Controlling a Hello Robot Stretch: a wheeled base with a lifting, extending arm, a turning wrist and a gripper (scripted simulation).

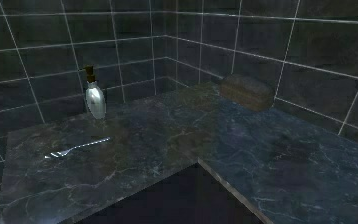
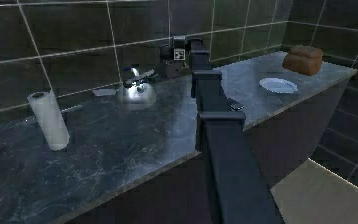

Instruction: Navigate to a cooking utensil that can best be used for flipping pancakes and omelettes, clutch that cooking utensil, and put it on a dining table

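Closest in the arm side view, dark square arm (image 2: pixel 227 150) rising from the bottom edge across a dark marbled countertop (image 2: pixel 117 160). Left of it, upright white paper towel roll (image 2: pixel 49 120) standing on the stone. Farther out, shiny metal kettle (image 2: pixel 137 95) with a handle on top, close to the tiled wall (image 2: pixel 67 40). Just right of that, the gripper (image 2: pixel 173 52) at the arm's far end, with counter and wall behind. Cannot tell the state of its fingers, nor whether anything is held. Right of the arm, white plate (image 2: pixel 278 85), then brown bread loaf (image 2: pixel 304 58) beyond it.

In the forward view, marbled counter turning a corner. Nearest, toward the left, thin pale utensil (image 1: pixel 77 150) lying flat, a fork. Behind it, upright bottle (image 1: pixel 94 92) near the tiles. Farthest, at the right, a brown loaf against the wall
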